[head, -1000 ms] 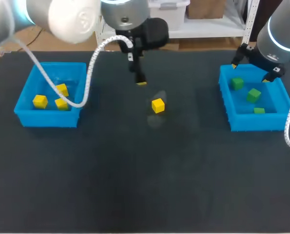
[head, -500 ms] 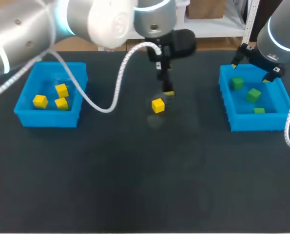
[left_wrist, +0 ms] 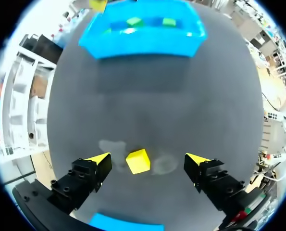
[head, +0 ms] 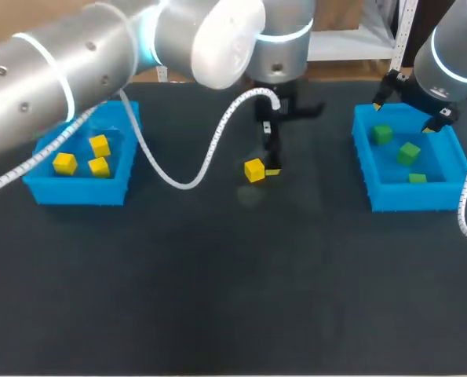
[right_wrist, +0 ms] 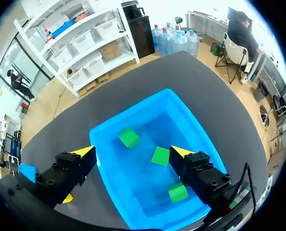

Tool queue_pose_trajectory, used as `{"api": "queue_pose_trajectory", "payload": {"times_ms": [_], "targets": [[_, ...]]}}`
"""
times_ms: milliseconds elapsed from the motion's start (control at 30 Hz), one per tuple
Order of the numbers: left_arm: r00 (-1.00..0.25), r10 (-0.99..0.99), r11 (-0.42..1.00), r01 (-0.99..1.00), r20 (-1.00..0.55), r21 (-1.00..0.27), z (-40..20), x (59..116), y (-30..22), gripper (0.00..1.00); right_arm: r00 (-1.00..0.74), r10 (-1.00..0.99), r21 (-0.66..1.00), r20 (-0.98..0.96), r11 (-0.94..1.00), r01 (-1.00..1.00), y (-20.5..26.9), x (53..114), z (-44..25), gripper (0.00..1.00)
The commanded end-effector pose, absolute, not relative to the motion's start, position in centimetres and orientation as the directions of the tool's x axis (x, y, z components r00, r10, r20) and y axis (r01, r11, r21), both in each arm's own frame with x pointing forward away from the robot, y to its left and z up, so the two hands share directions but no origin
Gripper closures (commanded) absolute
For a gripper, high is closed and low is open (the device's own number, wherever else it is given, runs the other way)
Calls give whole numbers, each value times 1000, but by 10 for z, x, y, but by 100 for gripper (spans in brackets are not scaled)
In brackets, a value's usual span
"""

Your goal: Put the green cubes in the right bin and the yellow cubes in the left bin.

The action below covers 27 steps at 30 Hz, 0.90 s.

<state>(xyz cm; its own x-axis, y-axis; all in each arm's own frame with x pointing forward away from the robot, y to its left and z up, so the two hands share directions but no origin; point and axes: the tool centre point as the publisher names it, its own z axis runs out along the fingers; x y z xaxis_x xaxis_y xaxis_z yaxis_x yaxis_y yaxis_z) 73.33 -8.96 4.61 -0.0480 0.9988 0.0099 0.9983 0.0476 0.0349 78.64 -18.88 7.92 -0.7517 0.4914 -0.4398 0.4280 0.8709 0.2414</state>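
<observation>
Over mid-table, left gripper (left_wrist: pixel 148 159) points down, fingers apart, straddling lone yellow cube (left_wrist: pixel 137 161) on the table (head: pixel 217 275), not touching it. Right gripper (right_wrist: pixel 133 153) hovers above right bin (right_wrist: pixel 143 185), fingers apart, empty.

Nothing to read here, no text, number or sign legible in any view; the yellow cube (left_wrist: pixel 137 160) on the table shows plain faces, and so do the green cubes (right_wrist: pixel 160 156). The left bin (head: pixel 76 192) and the right bin (head: pixel 414 198) are plain blue walls; no label can be made out on either.
</observation>
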Motion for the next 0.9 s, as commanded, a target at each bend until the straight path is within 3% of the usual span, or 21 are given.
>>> {"api": "queue_pose_trajectory", "payload": {"times_ms": [33, 567, 600, 667, 900], "targets": [[-59, 997, 61, 998, 55, -31, 30, 746, -89, 0, -750, 492, 241, -443, 871, 429, -188, 786, 79, 0], [-138, 983, 146, 987, 119, -61, -6, 749, -63, 0, -750, 492, 241, -443, 871, 429, -188, 786, 79, 0], [-146, 982, 154, 986, 118, -64, -7, 750, -62, 7, -750, 492, 241, -443, 871, 429, -188, 786, 79, 0], [-155, 981, 163, 985, 117, -60, -8, 751, -62, 100, -750, 492, 241, -443, 871, 429, -188, 786, 79, 0], [-184, 977, 190, 980, 111, -51, -9, 754, -61, 100, -750, 492, 241, -443, 871, 429, -188, 786, 79, 0]]}}
